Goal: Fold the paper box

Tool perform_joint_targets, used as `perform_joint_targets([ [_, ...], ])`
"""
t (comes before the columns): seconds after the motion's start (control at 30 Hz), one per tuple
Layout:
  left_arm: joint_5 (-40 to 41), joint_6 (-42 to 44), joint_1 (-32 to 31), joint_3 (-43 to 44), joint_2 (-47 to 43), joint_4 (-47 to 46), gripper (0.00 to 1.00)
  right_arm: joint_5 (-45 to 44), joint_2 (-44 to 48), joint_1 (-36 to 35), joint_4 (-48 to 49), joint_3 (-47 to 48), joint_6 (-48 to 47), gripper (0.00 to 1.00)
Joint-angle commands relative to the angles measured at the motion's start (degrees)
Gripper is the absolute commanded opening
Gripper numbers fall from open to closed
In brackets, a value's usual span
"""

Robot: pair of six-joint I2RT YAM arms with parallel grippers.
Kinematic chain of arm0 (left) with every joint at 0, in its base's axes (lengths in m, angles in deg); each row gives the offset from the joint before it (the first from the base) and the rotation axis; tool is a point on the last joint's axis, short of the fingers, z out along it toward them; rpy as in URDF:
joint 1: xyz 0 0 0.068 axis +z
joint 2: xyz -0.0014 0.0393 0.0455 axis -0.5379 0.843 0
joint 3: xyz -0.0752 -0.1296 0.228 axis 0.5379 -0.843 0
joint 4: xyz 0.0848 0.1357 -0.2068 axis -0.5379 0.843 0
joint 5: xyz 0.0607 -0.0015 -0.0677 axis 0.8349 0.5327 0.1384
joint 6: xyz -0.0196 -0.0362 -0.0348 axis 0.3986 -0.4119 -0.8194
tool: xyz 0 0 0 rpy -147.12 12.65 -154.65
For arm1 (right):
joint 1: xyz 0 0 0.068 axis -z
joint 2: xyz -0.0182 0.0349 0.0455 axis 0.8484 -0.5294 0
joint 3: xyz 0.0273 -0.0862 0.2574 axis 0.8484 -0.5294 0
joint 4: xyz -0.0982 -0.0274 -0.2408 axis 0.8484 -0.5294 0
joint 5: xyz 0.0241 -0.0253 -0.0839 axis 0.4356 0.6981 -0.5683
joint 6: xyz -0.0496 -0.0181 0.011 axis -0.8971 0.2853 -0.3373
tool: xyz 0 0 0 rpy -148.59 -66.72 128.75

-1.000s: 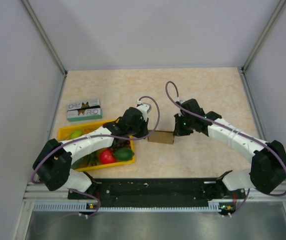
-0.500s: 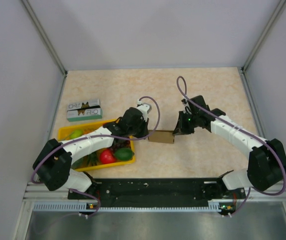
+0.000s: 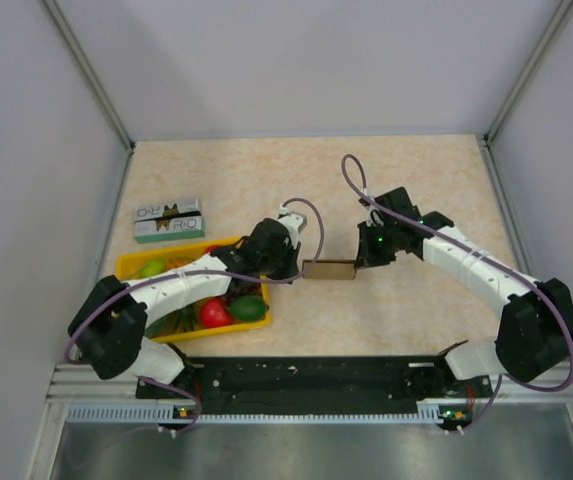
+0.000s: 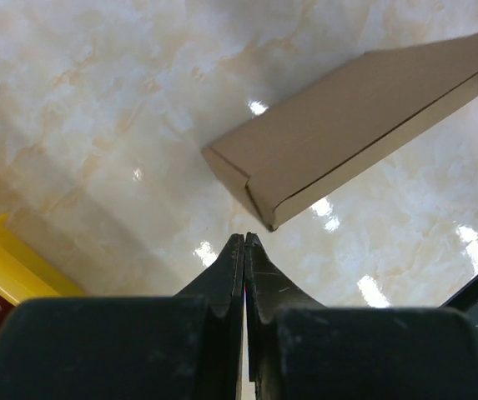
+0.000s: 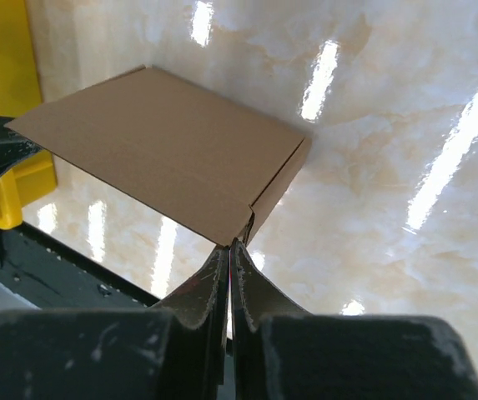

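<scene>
- The paper box lay not yet folded shut near the middle of the table, between the two arms. From above it showed as a narrow brown strip.
- The left gripper sat at the box's left end. In the left wrist view its fingers were pressed together with nothing between them.
- In that view, the paper box lay just beyond the fingertips, one corner pointing toward them, with a little bare table in between.
- The right gripper sat at the box's right end, and its two fingers were likewise closed on nothing.
- In the right wrist view, those tips met right at the nearest corner of the paper box. We could not tell whether they touched the cardboard or stopped just short of it.
- The yellow tray stood to the left of the box, partly under the left arm.
- The tray held a red fruit, a dark green one and a yellow-green one.
- Behind the tray, toward the left wall, lay a green-and-white carton, well apart from the box.
</scene>
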Motion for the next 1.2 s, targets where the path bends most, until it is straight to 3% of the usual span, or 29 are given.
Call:
perform_joint_targets([
  [0.0,0.5,0.85,0.06,0.12,1.85,3.07,0.0,-1.73,0.67,-0.09,-2.12,2.73,-4.69,0.0],
  [0.27,0.5,0.5,0.15,0.47,1.76,3.08,0.0,-3.83,-0.3,-0.27,-1.41,0.27,-5.92,0.0],
  [0.53,-5.02,-1.34,0.06,0.47,-2.98,0.7,0.02,-2.88,-0.73,-0.27,3.85,-3.07,-4.69,0.0],
  [0.6,-6.35,-1.69,0.23,0.64,-3.51,0.79,0.08,-3.31,-0.82,-0.35,4.04,-3.42,-4.43,0.0],
  [0.7,-7.67,-1.96,0.23,0.21,-5.44,1.76,0.24,-3.75,-0.74,-0.27,3.95,-3.07,-4.6,0.0],
  [0.73,-8.19,-1.61,0.23,-0.32,-6.32,1.67,0.35,-3.75,-0.65,-0.27,3.6,-2.81,-4.6,0.0],
  [0.83,-9.08,-1.43,0.24,-1.46,-7.03,0.62,0.43,-4.1,-0.91,-0.27,2.72,-1.58,-4.78,0.0],
  [0.9,-8.29,-2.3,0.15,-2.34,-7.03,-1.39,0.56,-3.93,-1.09,-0.27,1.93,-0.7,-4.78,0.0],
  [0.97,-7.41,-2.92,0.23,-2.78,-6.59,-2.63,0.62,-3.67,-1.35,-0.35,1.31,0.18,-4.78,0.0],
  [1.03,-5.92,-3.8,-0.46,-2.17,-5.1,-3.69,0.61,-3.58,-1.44,-0.35,0.96,0.79,-4.6,0.0],
  [1.07,-4.43,-3.98,-0.82,-1.64,-4.4,-3.17,0.52,-3.49,-1.44,-0.27,0.79,0.97,-4.43,0.0],
  [1.17,1.28,-3.98,-2.13,0.99,-1.41,-1.14,0.44,-3.58,-1.44,-0.35,0.43,1.67,-4.25,0.0],
])
